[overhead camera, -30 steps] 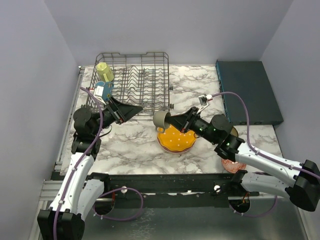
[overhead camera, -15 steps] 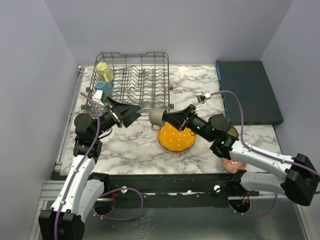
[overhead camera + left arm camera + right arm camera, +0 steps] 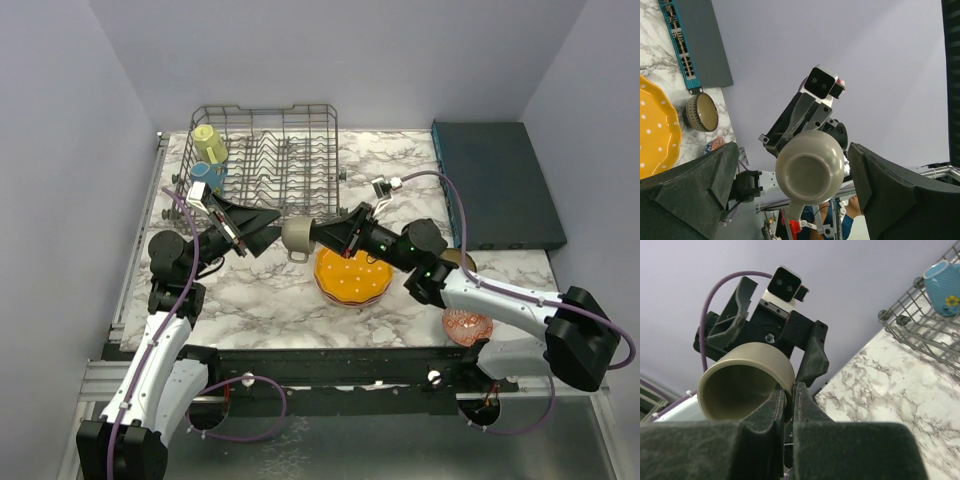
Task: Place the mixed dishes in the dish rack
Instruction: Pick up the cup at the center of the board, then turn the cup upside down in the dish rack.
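1. Left tool [image 3: 268, 230]: jaws wide apart, empty, facing mug.
2. Grey-olive mug [image 3: 297, 236]: in air betw. both tools, just in front of dish rack [image 3: 262, 108].
3. Right tool [image 3: 322, 238]: clamped on mug rim.
4. Step: prob. handover R→L; next needs left tool closing on mug body.
5. Writing: none legible.

- Overhead, the right arm [image 3: 500, 299] covers most of the dark brown bowl [image 3: 461, 263] and the 12 o'clock edge of the red-patterned bowl [image 3: 466, 327].
- Left wrist: orange plate [image 3: 655, 130] cropped at 9 o'clock.
- Right wrist: blue mug [image 3: 943, 281] cropped at 3 o'clock; right end effector [image 3: 788, 392] masks the pinched wall of the grey-olive mug [image 3: 750, 357].
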Available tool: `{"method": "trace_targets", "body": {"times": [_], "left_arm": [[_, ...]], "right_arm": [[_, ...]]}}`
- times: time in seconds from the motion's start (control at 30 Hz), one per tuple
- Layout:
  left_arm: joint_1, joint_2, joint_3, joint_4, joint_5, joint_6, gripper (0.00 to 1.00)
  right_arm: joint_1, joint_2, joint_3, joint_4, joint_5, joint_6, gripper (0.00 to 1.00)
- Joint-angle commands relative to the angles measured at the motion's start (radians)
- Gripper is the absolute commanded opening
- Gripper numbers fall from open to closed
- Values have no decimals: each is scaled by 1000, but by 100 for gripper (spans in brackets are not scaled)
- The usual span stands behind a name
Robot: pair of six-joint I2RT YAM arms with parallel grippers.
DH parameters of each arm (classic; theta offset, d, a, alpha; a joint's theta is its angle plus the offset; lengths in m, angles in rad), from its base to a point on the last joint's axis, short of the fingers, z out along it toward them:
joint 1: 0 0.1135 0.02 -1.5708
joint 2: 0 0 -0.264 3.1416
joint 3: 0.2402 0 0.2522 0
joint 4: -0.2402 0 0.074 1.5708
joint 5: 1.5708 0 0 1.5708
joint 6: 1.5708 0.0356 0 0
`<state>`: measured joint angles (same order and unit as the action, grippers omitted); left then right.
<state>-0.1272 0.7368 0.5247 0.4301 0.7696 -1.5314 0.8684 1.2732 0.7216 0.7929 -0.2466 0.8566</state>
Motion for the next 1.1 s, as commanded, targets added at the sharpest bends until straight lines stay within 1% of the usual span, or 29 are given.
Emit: {"method": "trace_targets", "body": {"times": [0.0, 0.37, 0.6, 1.07], "left_arm": [[-10, -18, -12, 49, 0, -30, 99], [-30, -27, -17, 85, 12, -77, 99], [-39, -31, -17, 102, 11, -92, 98], [-50, -37, -26, 127, 9, -107, 92]], "right_arm": [[-3, 37, 50, 139, -77, 41, 1], [-3, 94, 81, 209, -101, 52, 1], [-3, 122, 98, 226, -100, 56, 1], [-3, 141, 87, 250, -60, 58, 1]]}}
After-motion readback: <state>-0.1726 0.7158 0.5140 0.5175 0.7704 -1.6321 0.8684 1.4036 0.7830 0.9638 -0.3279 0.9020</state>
